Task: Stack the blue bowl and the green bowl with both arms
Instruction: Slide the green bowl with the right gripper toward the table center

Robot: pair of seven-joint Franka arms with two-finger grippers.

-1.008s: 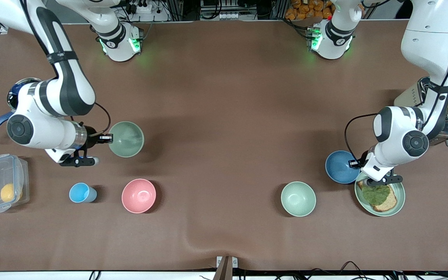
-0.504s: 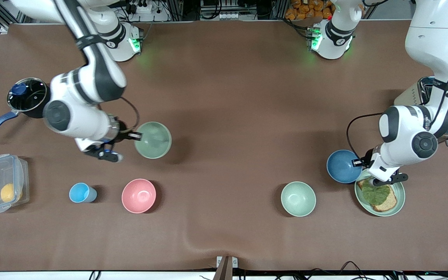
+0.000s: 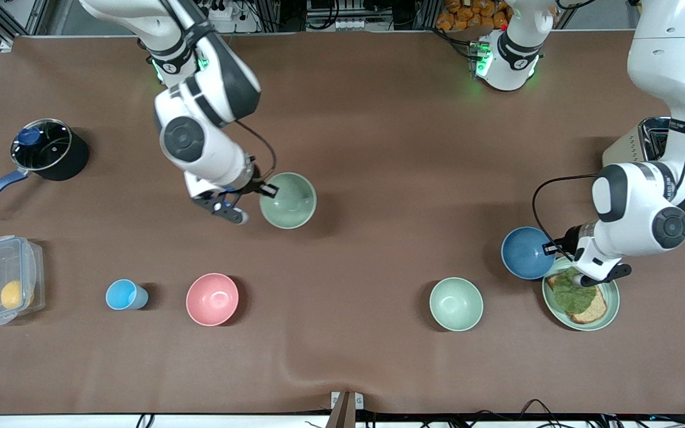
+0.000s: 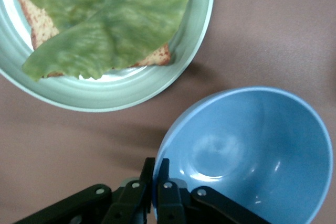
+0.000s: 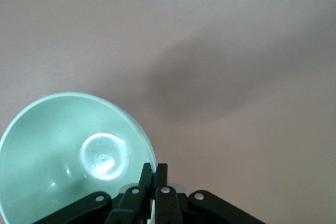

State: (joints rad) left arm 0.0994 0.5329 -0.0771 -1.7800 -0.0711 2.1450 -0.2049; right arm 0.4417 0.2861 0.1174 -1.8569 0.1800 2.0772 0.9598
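My right gripper (image 3: 267, 190) is shut on the rim of the green bowl (image 3: 288, 200) and holds it above the middle part of the table. In the right wrist view the fingers (image 5: 161, 172) pinch the bowl's rim, with the green bowl (image 5: 73, 150) tilted. My left gripper (image 3: 554, 247) is shut on the rim of the blue bowl (image 3: 525, 252), low over the table beside the green plate (image 3: 611, 309). In the left wrist view the fingers (image 4: 163, 169) clamp the rim of the blue bowl (image 4: 252, 150).
A second, mintier green bowl (image 3: 456, 304) sits near the blue bowl. The plate holds toast and a leaf (image 3: 574, 292). A pink bowl (image 3: 212, 299), light-blue cup (image 3: 125, 295), plastic box (image 3: 3, 279) and pot (image 3: 45, 147) stand toward the right arm's end. A toaster (image 3: 651, 142) stands toward the left arm's end.
My right gripper has carried the green bowl toward the middle of the table, away from the pot and box. My left gripper and the blue bowl have shifted only slightly.
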